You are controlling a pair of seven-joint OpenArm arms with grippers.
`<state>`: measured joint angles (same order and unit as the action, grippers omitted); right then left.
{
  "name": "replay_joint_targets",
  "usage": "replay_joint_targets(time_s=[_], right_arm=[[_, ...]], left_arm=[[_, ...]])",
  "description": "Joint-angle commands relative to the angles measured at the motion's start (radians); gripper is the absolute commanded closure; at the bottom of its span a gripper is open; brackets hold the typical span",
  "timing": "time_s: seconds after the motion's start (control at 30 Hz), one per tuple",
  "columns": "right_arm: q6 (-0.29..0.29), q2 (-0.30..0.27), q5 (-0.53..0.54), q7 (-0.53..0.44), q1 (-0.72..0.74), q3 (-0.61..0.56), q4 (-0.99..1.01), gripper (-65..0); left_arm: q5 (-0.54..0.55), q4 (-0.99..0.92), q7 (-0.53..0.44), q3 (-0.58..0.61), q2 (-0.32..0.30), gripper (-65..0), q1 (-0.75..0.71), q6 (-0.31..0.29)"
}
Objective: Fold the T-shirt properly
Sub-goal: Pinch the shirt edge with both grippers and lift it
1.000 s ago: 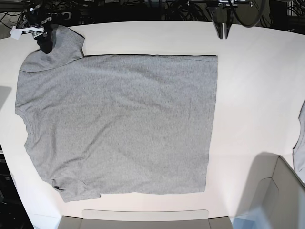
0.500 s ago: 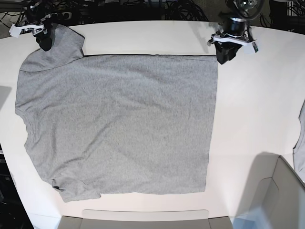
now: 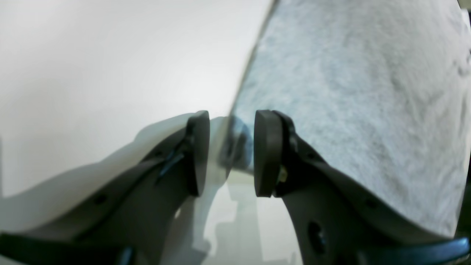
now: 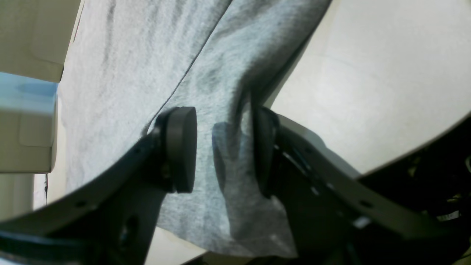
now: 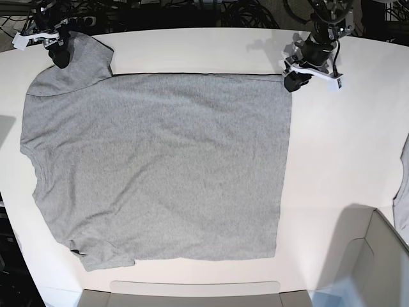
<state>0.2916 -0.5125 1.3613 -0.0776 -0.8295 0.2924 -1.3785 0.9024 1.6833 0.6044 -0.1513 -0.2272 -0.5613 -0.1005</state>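
Observation:
The heather-grey T-shirt (image 5: 160,166) lies flat on the white table (image 5: 345,147), plain face up, no lettering showing. My right gripper (image 5: 61,57) stands over the far-left sleeve. In the right wrist view the right gripper (image 4: 224,151) has its pads apart, with a raised fold of the sleeve (image 4: 228,110) between them. My left gripper (image 5: 291,82) is at the shirt's far-right corner. In the left wrist view the left gripper (image 3: 232,152) is open and straddles the shirt's corner edge (image 3: 243,95), low over the table.
A thin sliver of plain grey cloth (image 5: 402,192) hangs at the right edge. A beige box (image 5: 370,262) stands at the front right, and a flat beige tray (image 5: 192,293) at the front edge. Cables run behind the table's back edge.
My left arm has come down from the back edge to the shirt's far-right corner. The right gripper has stayed at the sleeve. The shirt has not shifted.

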Motion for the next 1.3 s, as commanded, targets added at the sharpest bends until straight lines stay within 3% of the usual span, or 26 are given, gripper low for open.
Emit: replay_joint_targets(time_s=[0.0,0.27,0.4,0.53,0.6,0.73,0.83,1.0,1.27], right_arm=[[-0.013,-0.015,-0.007,0.017,-0.014,0.001,-0.005,-25.6],[-0.013,-0.015,-0.024,0.017,-0.015,-0.008,-0.006,-24.2],[-0.013,-0.007,-0.122,0.017,-0.012,-0.008,-0.039,-12.6],[-0.016,0.01,-0.145,0.017,-0.014,0.0,-0.065,0.0],[-0.015,0.008,-0.148,0.019,-0.015,0.001,-0.065,0.0],[-0.013,0.016,-0.147,0.011,-0.038,0.029,-0.091,0.0],[-0.01,0.068,-0.148,0.009,-0.073,0.098,-0.155,0.0],[0.088,0.13,-0.148,0.017,-0.115,0.196,-0.25,0.0],[0.103,0.139,-0.148,0.017,-0.17,0.204,-0.348,0.0]], left_arm=[[-0.006,-0.002,0.028,0.0,-0.002,-21.5,-0.012,-0.003],[-0.012,-0.024,0.03,0.063,-0.004,-21.5,-0.009,-0.009],[-0.012,-0.071,0.03,0.091,-0.004,-20.5,0.031,-0.008],[-0.009,-0.102,0.03,0.083,-0.005,-8.3,0.047,-0.008],[-0.009,-0.102,0.03,0.081,-0.008,0.0,0.047,-0.008],[-0.007,-0.096,0.03,0.081,-0.011,0.0,0.045,-0.008],[-0.007,-0.055,0.03,0.054,-0.011,0.0,0.01,-0.008],[-0.009,0.047,0.022,-0.046,-0.005,0.0,-0.072,-0.011],[-0.007,0.071,0.028,-0.156,-0.01,0.0,-0.122,-0.014]])
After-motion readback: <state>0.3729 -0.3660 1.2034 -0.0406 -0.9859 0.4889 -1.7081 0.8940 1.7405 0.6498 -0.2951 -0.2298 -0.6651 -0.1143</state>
